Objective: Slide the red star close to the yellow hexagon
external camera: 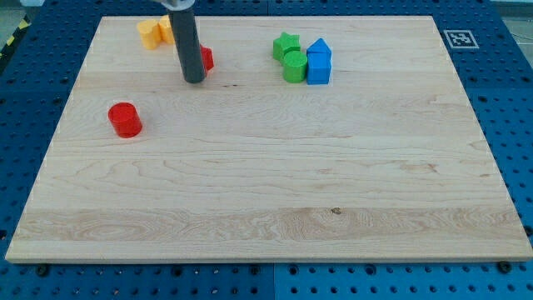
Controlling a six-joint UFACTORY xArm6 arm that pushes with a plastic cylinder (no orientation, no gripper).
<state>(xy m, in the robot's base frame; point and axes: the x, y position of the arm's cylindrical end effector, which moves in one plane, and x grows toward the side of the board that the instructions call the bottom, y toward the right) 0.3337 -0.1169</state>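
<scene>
The red star (206, 58) lies near the view's top left, mostly hidden behind my dark rod. My tip (194, 80) rests on the board just at the star's lower left side, touching or nearly touching it. The yellow hexagon (150, 34) sits further up and left, near the board's top edge, with a second yellow-orange block (166, 29) right next to it, partly hidden by the rod.
A red cylinder (125, 119) stands at the left. A green star (285, 45), a green cylinder (294, 67) and two blue blocks (318, 64) cluster at the top centre. The wooden board (275, 192) lies on a blue perforated table.
</scene>
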